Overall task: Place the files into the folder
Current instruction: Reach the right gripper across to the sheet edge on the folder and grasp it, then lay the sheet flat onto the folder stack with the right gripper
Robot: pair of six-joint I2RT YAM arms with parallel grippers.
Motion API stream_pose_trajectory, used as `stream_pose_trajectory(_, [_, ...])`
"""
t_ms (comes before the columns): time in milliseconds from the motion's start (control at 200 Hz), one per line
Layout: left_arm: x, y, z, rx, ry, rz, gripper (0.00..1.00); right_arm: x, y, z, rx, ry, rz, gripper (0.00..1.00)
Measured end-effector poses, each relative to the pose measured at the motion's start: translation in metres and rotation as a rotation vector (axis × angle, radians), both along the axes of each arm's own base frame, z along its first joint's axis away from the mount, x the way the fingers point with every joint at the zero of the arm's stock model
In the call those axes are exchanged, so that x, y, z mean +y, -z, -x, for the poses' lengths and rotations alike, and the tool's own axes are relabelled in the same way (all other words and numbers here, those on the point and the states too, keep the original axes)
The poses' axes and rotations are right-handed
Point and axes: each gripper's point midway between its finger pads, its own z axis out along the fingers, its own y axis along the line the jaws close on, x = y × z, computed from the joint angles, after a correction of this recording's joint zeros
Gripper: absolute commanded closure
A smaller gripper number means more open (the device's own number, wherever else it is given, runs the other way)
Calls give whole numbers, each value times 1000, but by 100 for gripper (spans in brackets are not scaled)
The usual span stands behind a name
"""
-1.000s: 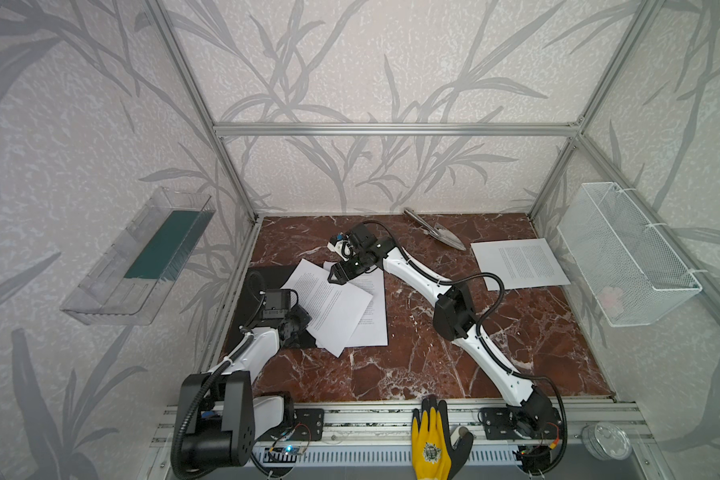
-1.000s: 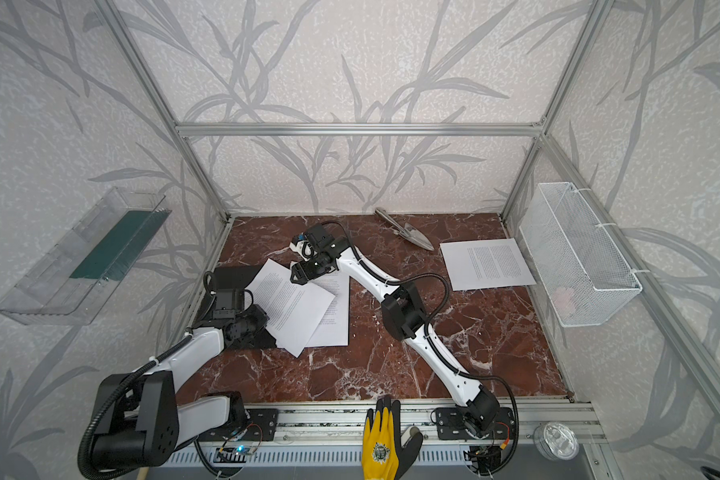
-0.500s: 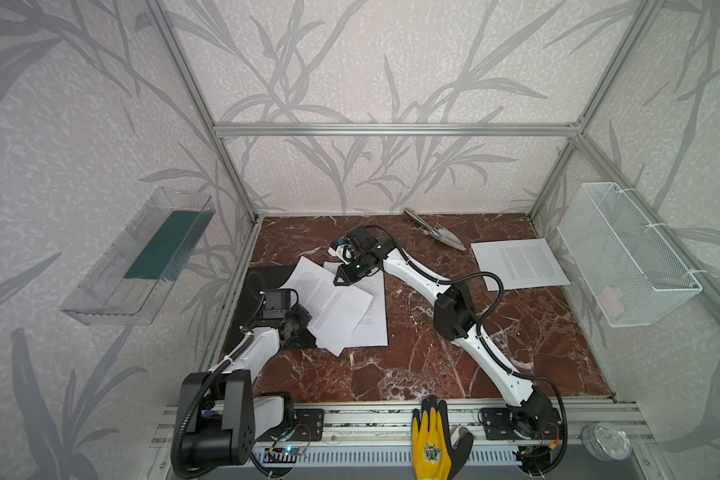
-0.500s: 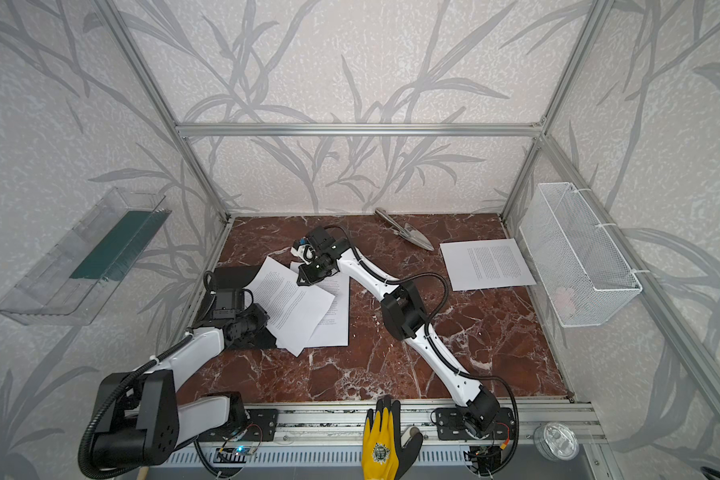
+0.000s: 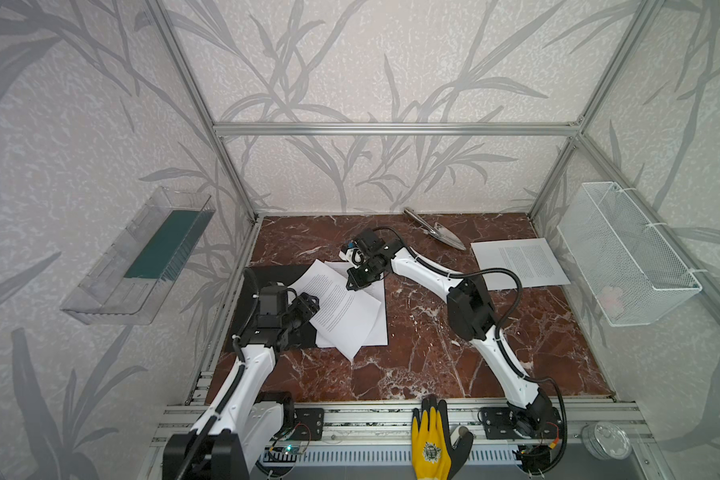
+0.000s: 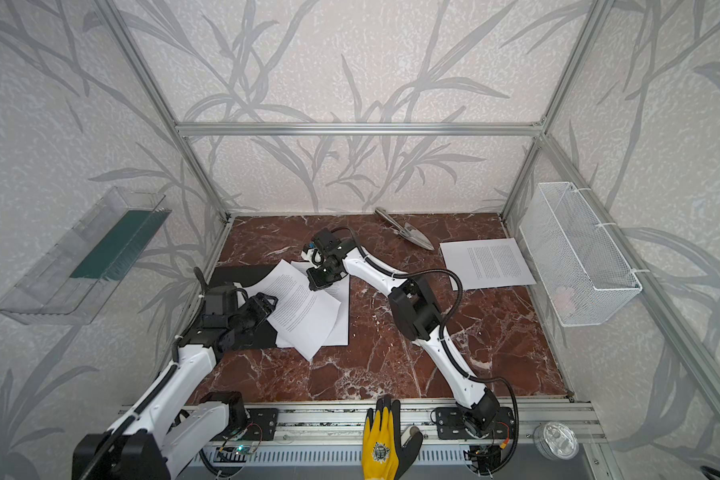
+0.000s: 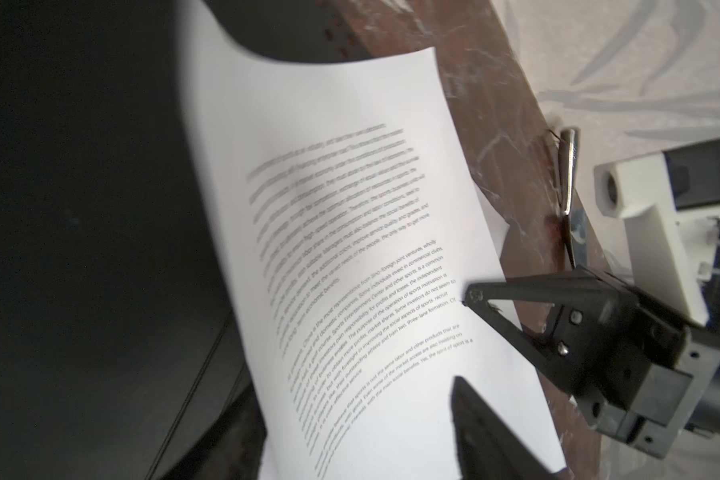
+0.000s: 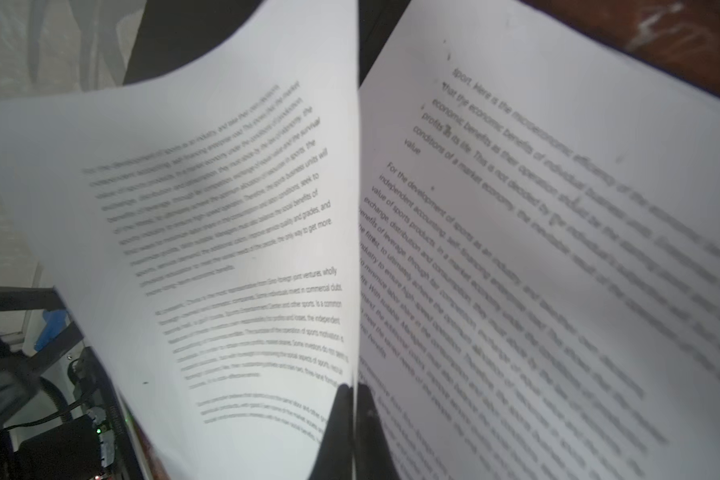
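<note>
- Currently, the right jaws are clenched on the far edge of the top sheet (image 5: 341, 307), as seen in both top views. In the right wrist view the black fingertips (image 8: 341, 415) are pressed together with the paper's edge pinched between them.
- The top sheet is bowed upward and set askew over a second sheet (image 5: 378, 332), which lies flat beneath it.
- The left jaws are released and spread at the near-left edge of the top sheet. In the left wrist view one finger (image 7: 487, 436) is seen over the printed page, but whether it touches the paper cannot be told.
- The folder (image 5: 279, 275) is laid flat at the left of the counter (image 5: 433, 365), partly covered by the sheets and by the left arm (image 5: 246, 374).
- A third sheet (image 5: 520, 264) lies well apart at the far right, near a metal trowel (image 5: 437, 235) and beside the wire basket (image 5: 624, 253).
</note>
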Motion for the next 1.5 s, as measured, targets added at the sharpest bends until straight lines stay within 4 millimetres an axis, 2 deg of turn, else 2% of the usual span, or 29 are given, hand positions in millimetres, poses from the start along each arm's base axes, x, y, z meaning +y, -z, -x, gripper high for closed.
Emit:
stream_pose_trajectory(135, [-20,-65,8,-135,85,19,1,-39,-47,-2,-35,138,-67,100])
stream_pose_trajectory(200, [-28,-100,14,-213,128,19,1,-70,-63,-13,-33,248,-118,100])
stream_pose_trajectory(245, [-32,-119,20,-256,156,18,1,-95,-66,-22,-20,336,-145,100])
stream_pose_trajectory(295, [-37,-136,27,-296,189,10,1,-121,-60,-31,0,429,-161,100])
stream_pose_trajectory(370, [-40,-151,40,-333,234,-13,1,-160,-33,-41,47,571,-138,100])
stream_pose_trajectory(455, [-42,-154,51,-338,278,-50,1,-177,2,-30,112,647,-96,100])
stream_pose_trajectory(570, [-42,-140,61,-285,334,-105,1,-174,33,-4,171,674,-59,100])
stream_pose_trajectory(690, [-45,-128,68,-245,383,-127,1,-165,45,10,184,692,-57,100])
stream_pose_trajectory(945, [-57,-118,72,-227,459,-90,1,-153,36,11,148,769,-115,100])
stream_pose_trajectory(1115, [-58,-118,75,-239,463,-87,1,-144,31,11,134,810,-139,100])
stream_pose_trajectory(1375, [-58,-120,76,-252,463,-88,1,-117,18,18,119,819,-176,100])
stream_pose_trajectory(1500, [-57,-120,75,-253,461,-88,1,-111,20,23,127,843,-182,100])
